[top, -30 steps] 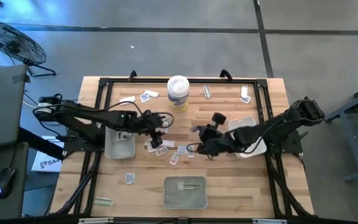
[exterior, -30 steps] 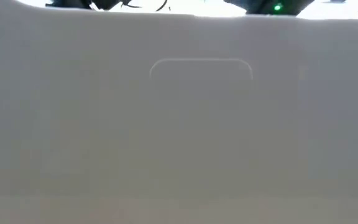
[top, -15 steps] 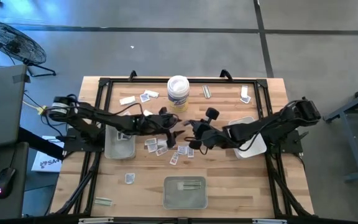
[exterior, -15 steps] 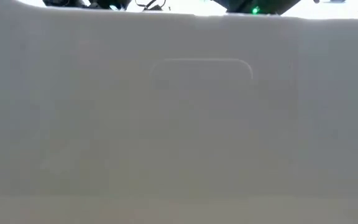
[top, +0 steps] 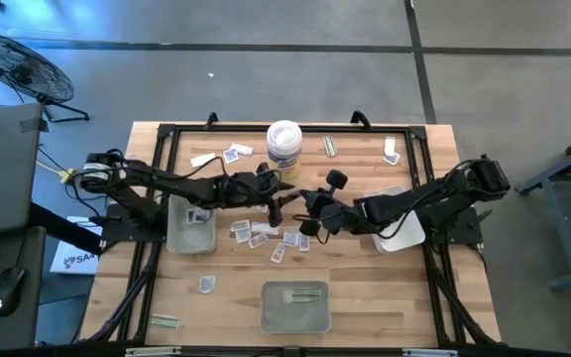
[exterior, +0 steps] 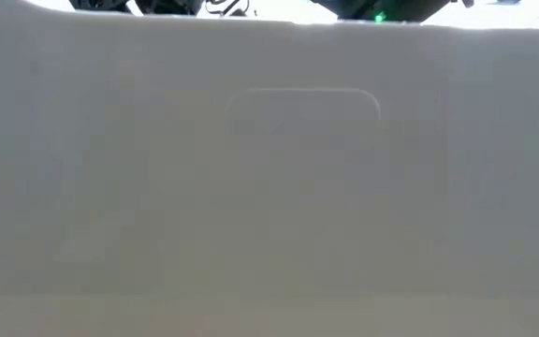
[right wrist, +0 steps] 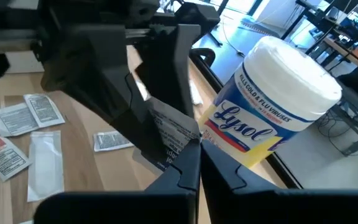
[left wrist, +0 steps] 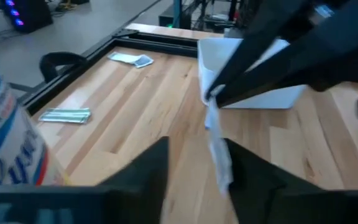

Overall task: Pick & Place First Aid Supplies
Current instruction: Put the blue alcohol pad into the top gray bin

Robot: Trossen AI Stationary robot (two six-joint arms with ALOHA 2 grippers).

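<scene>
A flat white printed packet (right wrist: 168, 132) hangs above the table's middle, seen edge-on in the left wrist view (left wrist: 219, 155). My right gripper (top: 303, 210) reaches in from the right and is shut on it. My left gripper (top: 278, 201) comes from the left and is open. Its two fingers (left wrist: 148, 177) stand on either side of the hanging packet; I cannot tell whether they touch it. More packets (top: 266, 236) lie flat on the wood below. The low view is blocked by a pale surface. My right gripper pinches the packet's upper end (left wrist: 211, 107) between its two fingertips, slanting in from the table's right. The packet is lifted clear of the table and hangs below the fingers, between the left gripper's open fingers.
A white Lysol tub (top: 284, 146) stands just beyond the grippers, toward the far edge. There is a grey tray (top: 191, 226) on the left, another (top: 295, 305) near the front edge, and a white tray (top: 401, 226) under the right arm. Loose packets (top: 231, 153) lie by the far rail.
My right gripper has moved left and toward the far edge, carrying a packet. My left gripper has moved right toward it. The two now meet over the table's middle.
</scene>
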